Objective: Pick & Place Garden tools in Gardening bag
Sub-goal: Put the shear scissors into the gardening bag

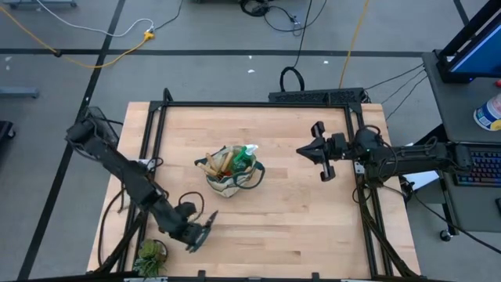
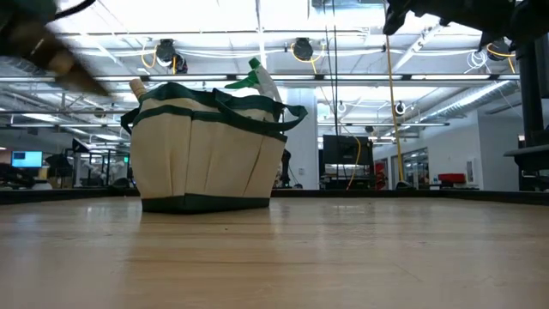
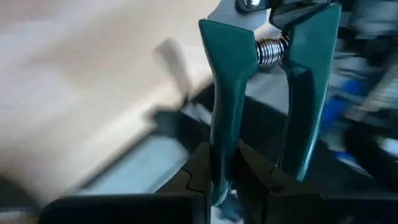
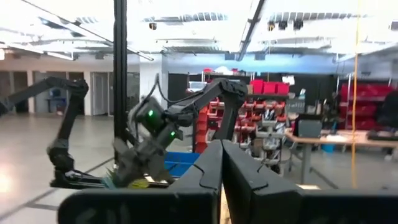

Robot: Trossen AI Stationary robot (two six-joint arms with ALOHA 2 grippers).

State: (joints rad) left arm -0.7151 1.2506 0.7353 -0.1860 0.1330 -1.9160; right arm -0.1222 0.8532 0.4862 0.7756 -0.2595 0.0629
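The beige gardening bag (image 1: pixel 233 172) with dark green trim stands on its base at the table's middle. Wooden-handled tools (image 1: pixel 215 162) and a green spray bottle (image 1: pixel 246 157) stick out of its top. Its side pockets face the low view (image 2: pixel 206 146). My left gripper (image 1: pixel 200 233) is near the table's front left, shut on green-handled pruning shears (image 3: pixel 261 74). My right gripper (image 1: pixel 319 153) hangs raised over the table's right side, shut with nothing in it (image 4: pixel 221 180). My left gripper pinches one handle of the shears (image 3: pixel 219 163) between its two fingers, near that handle's free end. The fingers point across the handle. The second handle (image 3: pixel 305 124) stands free beside the fingers, and the spring and pivot end (image 3: pixel 268 48) points away from the gripper. The shears are off the table.
A small green leafy plant (image 1: pixel 150 255) sits at the table's front left corner, close in front of my left arm. A black frame rail (image 1: pixel 258 103) runs along the table's far edge. Bare wood lies between the bag and both grippers.
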